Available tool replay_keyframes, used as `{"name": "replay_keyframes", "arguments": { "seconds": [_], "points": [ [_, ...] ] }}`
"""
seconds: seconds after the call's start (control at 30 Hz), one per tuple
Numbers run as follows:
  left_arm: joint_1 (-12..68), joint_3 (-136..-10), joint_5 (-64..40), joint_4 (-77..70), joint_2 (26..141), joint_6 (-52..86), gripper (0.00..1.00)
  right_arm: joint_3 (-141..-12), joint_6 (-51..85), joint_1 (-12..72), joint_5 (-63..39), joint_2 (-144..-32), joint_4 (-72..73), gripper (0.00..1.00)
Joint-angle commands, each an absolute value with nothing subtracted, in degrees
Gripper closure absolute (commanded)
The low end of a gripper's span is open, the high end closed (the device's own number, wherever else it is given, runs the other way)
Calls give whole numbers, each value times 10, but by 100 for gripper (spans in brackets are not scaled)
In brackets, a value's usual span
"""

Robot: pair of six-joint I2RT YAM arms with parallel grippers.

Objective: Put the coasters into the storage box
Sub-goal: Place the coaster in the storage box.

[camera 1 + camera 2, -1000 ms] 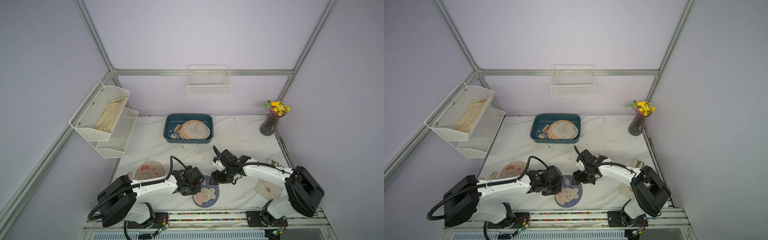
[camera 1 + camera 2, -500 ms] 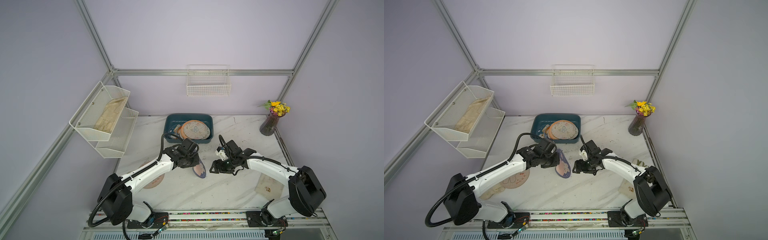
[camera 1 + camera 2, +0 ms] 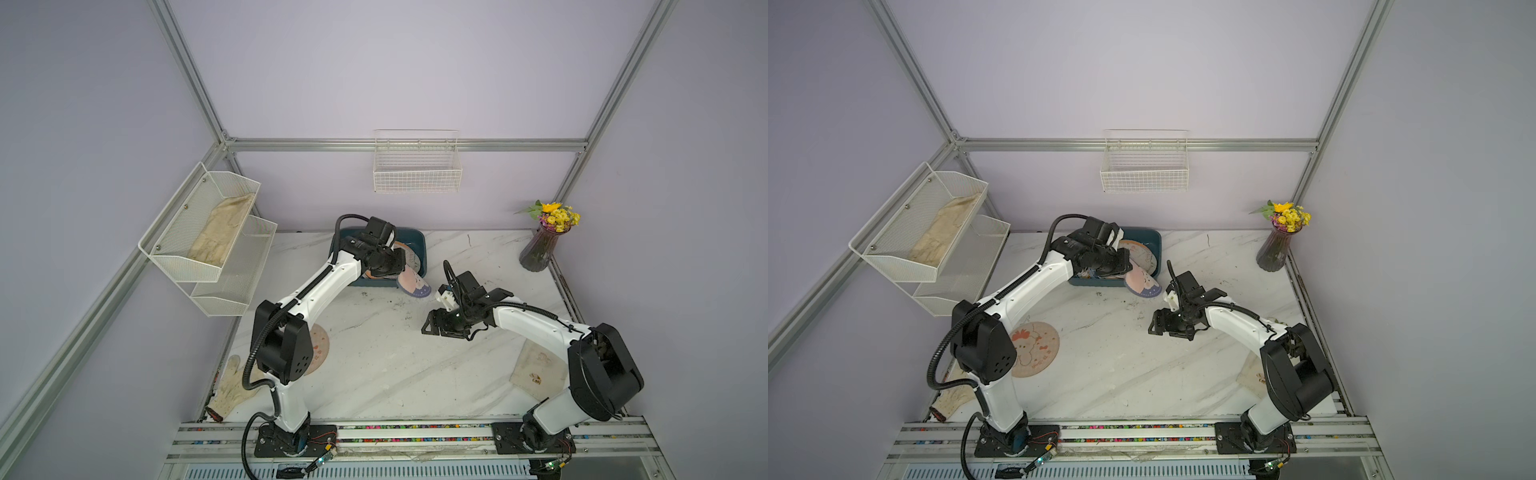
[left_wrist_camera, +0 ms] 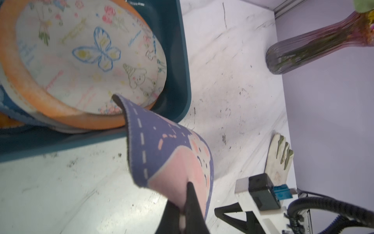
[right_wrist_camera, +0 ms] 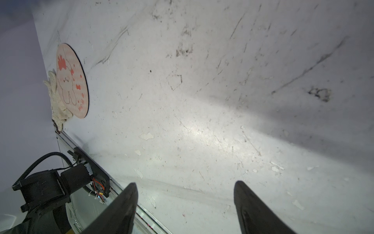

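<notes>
Since a second ago, the left gripper (image 4: 185,195) has carried the round blue cloth coaster with a pink bunny (image 3: 413,285) from the front of the table up to the dark teal plastic storage box (image 3: 419,246). It is pinched tight on one edge of that coaster. The coaster hangs down from the pinch, tilted and bent into a curve, with its picture side facing up and toward the right arm. It is round, so it has no long side. Its free edge points down and away from the gripper, and in the left wrist view that edge sits over the box's front rim, near the corner. Most of it is not over the box yet. Inside the box there is already a pile: a pale butterfly coaster (image 4: 91,60) on top of a plain orange one (image 4: 40,97), with more under them. One pink round coaster with a white animal (image 3: 1034,349) lies flat on the table near the left arm's base, so I think that one is left to do. The right gripper (image 5: 186,182) is spread wide and holds nothing, hanging over bare table.
</notes>
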State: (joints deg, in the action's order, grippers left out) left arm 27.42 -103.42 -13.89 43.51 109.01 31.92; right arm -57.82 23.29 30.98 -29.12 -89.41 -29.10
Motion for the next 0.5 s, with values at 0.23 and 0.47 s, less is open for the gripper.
{"name": "replay_keyframes", "arguments": {
  "seconds": [0.23,0.47],
  "points": [
    [223,-1312,-243,425,1261,287,100,-625,211,274,-302,-942,-289,24],
    [169,-1259,-229,419,1283,269,100,-650,208,266,-308,-969,-290,24]
  ]
}}
